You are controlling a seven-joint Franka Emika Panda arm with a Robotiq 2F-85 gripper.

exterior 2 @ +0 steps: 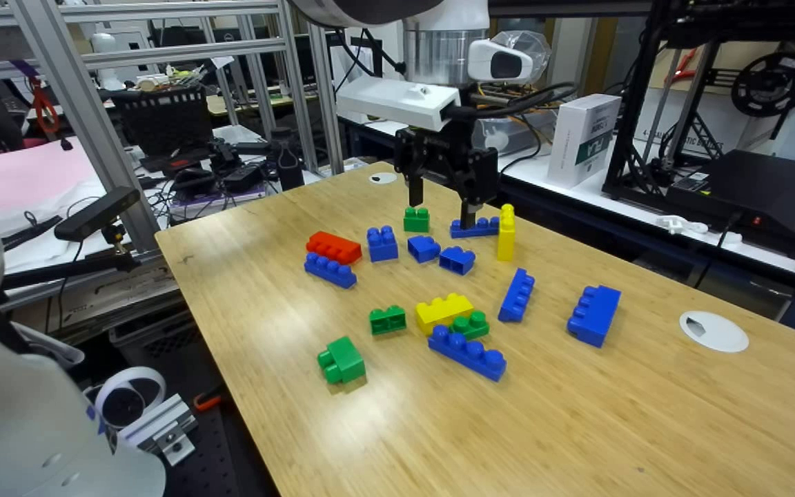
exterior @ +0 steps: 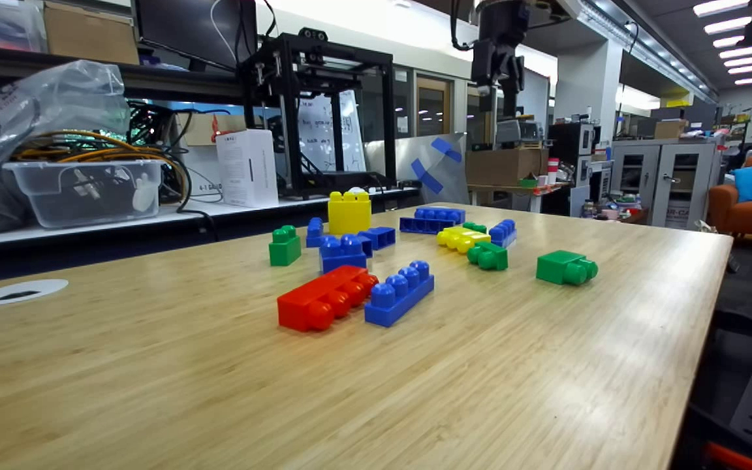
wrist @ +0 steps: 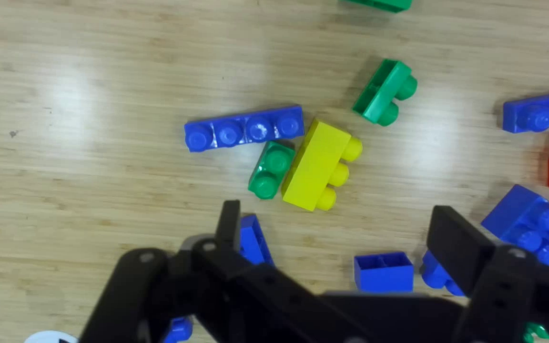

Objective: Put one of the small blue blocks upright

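Hand (exterior 2: 442, 211) hangs wide and empty over the bench (exterior 2: 549, 428), probably spread to straddle something. One small blue building brick (exterior 2: 457, 261) lies on its side toward the far edge, so it'll likely want tipping.

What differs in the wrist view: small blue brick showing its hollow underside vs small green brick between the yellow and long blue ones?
Pose: the small blue brick lies on its side; the small green brick sits upright.
Visible face: the blue one shows two hollow compartments; the green one shows two upward studs.
Shared: similar size, both on the table.
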